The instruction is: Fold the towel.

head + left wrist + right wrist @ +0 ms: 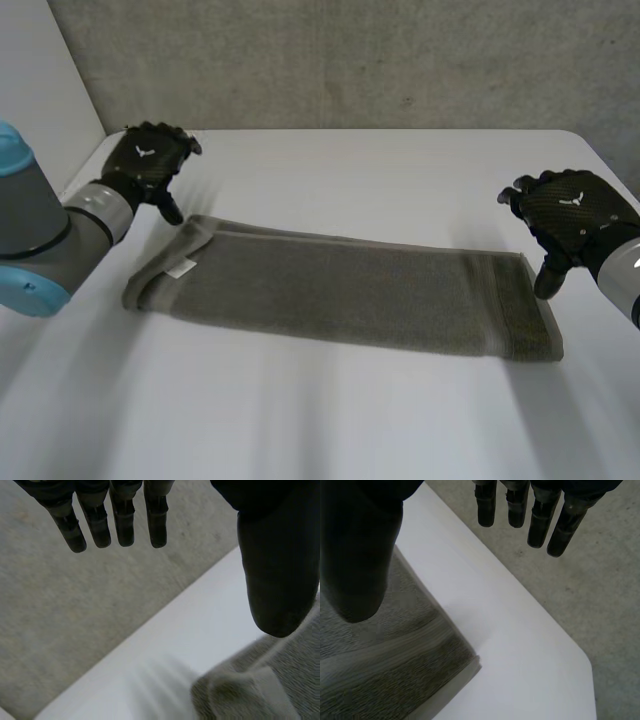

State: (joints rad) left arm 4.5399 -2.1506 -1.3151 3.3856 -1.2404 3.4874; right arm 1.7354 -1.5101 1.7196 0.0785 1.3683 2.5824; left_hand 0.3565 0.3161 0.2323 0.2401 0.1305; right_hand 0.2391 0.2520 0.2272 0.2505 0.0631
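Found the towel (340, 295) lying as a long folded strip across the white table (380, 170). Saw the left hand (150, 160) spread wide, holding nothing, just beyond the strip's left end. Noted the right hand (572, 212) likewise wide and holding nothing, thumb near the right end's far corner.

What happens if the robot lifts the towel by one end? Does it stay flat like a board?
Probably not. The towel is soft cloth, folded into a long strip with rumpled layers at one end, so it would likely droop and sag. Its stacked layers may slide apart. Lying flat, it shouldn't roll.
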